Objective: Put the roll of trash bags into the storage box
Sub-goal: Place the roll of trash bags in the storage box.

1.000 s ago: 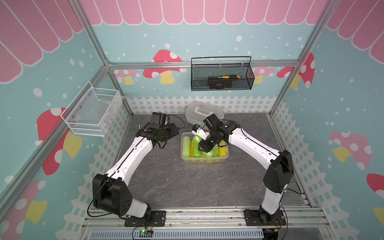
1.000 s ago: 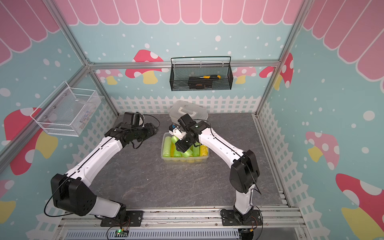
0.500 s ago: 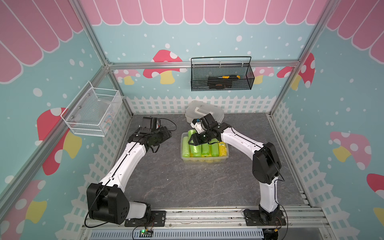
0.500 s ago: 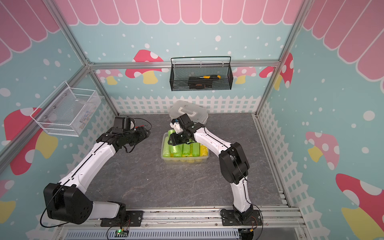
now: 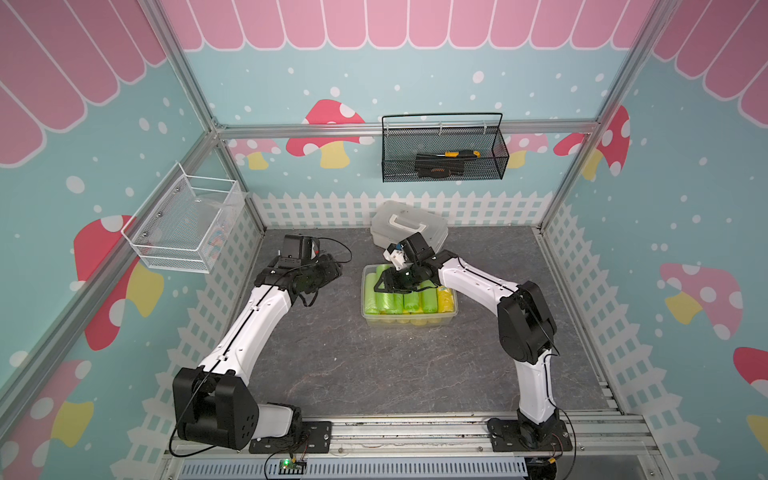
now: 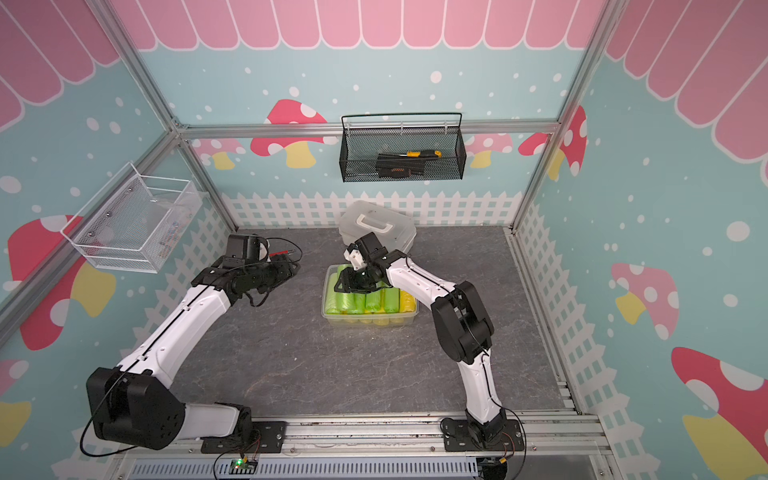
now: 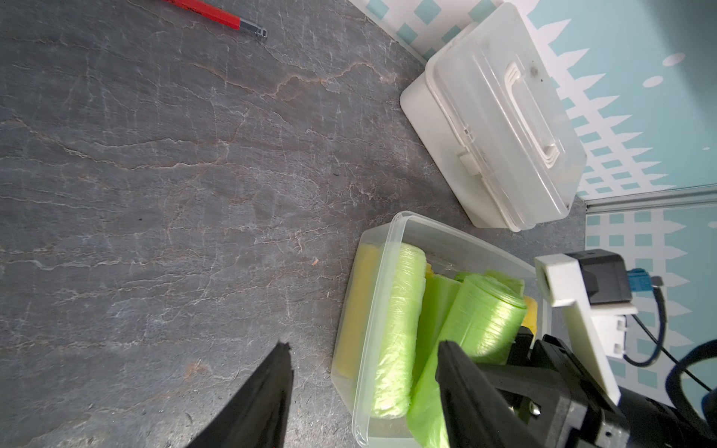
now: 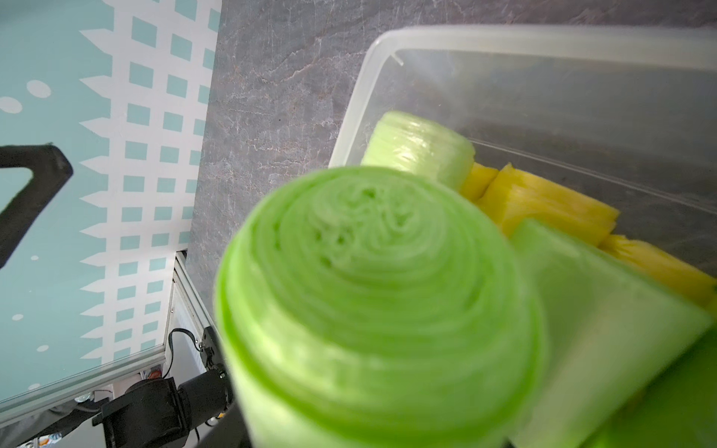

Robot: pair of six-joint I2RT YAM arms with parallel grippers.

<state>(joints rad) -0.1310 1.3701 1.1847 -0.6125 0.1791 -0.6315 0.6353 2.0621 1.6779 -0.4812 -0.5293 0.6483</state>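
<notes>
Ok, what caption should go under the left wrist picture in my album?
Green trash bag roll leaning in the clear storage box, white case nearby.

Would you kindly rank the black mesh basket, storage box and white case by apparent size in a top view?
Black mesh basket, mounted higher, nearer the camera
Storage box
White case, partly behind the right arm

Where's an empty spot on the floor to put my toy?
Big bare floor in front of the storage box, between the left arm and right arm. More between the white case and the right wall. Crowded: the box, full of rolls, right hand over it.
</notes>
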